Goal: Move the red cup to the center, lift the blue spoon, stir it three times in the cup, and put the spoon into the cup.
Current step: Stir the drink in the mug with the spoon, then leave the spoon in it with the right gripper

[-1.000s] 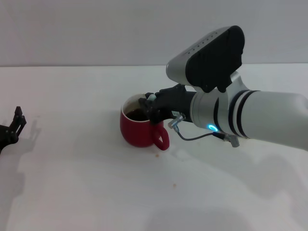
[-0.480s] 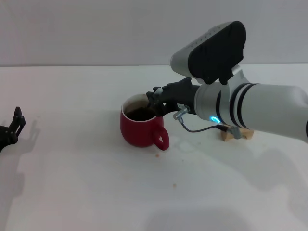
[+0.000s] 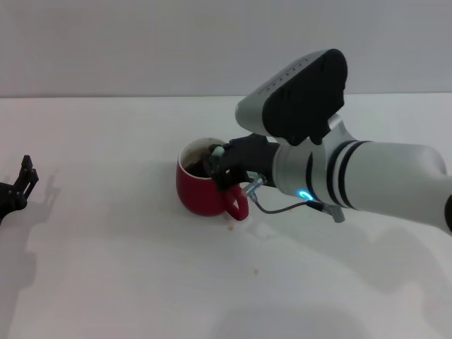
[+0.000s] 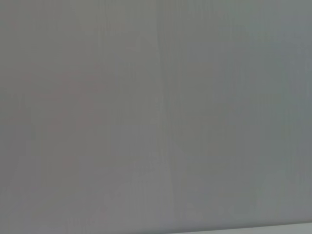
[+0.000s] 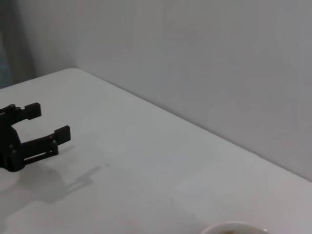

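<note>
A squat red cup (image 3: 206,188) with dark liquid inside stands upright on the white bench (image 3: 127,268), about mid-bench, its loop handle turned toward the robot's right. Directly over its rim on the handle side sits the right end effector (image 3: 219,164), dipping toward the liquid; a pale tip shows at it, probably the spoon's (image 3: 219,150) handle, and the fingers are pinching it. The spoon's bowl is hidden, presumably inside the cup. Far to the left of the cup, at the bench edge, the left end effector (image 3: 21,185) rests idle with its fingers spread apart. Judging by this, the cup is placed and the spoon lifted; stirring looks under way, and releasing the spoon into the cup remains.
</note>
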Action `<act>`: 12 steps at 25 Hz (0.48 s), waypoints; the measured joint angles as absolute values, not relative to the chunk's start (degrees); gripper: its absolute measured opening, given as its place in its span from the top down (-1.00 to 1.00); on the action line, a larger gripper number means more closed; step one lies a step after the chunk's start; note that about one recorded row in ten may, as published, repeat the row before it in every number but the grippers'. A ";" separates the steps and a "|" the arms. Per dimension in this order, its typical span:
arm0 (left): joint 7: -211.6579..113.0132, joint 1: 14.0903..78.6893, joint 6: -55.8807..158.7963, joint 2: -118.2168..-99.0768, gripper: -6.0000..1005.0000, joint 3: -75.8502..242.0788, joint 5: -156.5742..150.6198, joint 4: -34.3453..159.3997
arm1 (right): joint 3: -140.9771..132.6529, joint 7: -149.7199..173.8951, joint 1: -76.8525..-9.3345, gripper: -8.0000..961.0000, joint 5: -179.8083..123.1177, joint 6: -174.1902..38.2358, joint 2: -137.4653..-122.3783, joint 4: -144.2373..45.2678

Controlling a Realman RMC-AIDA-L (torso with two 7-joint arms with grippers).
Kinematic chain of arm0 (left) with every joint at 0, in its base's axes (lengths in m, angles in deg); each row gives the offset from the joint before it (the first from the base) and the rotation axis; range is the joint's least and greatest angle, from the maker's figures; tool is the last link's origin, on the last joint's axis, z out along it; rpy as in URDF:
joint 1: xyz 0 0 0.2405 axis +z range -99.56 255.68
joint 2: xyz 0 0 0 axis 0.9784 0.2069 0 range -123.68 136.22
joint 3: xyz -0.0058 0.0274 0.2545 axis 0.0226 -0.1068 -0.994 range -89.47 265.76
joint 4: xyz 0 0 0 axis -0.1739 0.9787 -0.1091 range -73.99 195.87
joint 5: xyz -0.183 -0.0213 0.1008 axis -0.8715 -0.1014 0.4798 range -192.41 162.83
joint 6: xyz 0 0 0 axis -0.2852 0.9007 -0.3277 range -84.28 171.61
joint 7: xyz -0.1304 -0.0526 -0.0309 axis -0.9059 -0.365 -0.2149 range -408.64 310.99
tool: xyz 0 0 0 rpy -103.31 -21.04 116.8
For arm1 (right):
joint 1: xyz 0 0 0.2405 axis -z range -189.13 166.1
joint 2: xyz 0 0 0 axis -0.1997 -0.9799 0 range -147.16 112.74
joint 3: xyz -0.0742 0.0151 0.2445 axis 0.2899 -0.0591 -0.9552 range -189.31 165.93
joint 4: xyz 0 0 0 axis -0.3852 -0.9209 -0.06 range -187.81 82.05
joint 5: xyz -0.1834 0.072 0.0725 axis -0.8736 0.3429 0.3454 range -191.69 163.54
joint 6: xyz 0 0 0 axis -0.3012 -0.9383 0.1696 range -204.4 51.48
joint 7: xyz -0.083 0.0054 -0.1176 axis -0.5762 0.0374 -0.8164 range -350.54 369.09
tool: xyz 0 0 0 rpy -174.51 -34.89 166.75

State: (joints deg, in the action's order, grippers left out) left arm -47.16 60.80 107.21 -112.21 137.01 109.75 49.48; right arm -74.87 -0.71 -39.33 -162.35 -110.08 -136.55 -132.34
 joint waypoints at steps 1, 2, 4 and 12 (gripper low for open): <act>-47.16 60.80 107.21 -112.21 -0.68 137.01 109.75 49.38 | -74.86 -0.70 -39.57 0.63 -162.35 -109.83 -136.58 -132.07; -47.16 60.91 107.23 -112.18 -0.68 137.01 109.75 49.23 | -74.83 -0.69 -40.09 0.63 -162.34 -108.85 -136.61 -131.25; -47.16 60.91 107.23 -112.18 -0.68 137.01 109.75 49.23 | -74.92 -0.68 -40.48 0.63 -162.34 -107.78 -136.58 -130.46; -47.16 61.17 107.67 -112.11 -0.68 137.01 109.75 49.20 | -76.91 -0.67 -42.06 0.60 -162.60 -107.08 -136.34 -127.52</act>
State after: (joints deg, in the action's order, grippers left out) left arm -47.16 61.17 107.67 -112.11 137.01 109.75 49.20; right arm -76.91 -0.67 -42.06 -162.60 -107.08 -136.34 -127.52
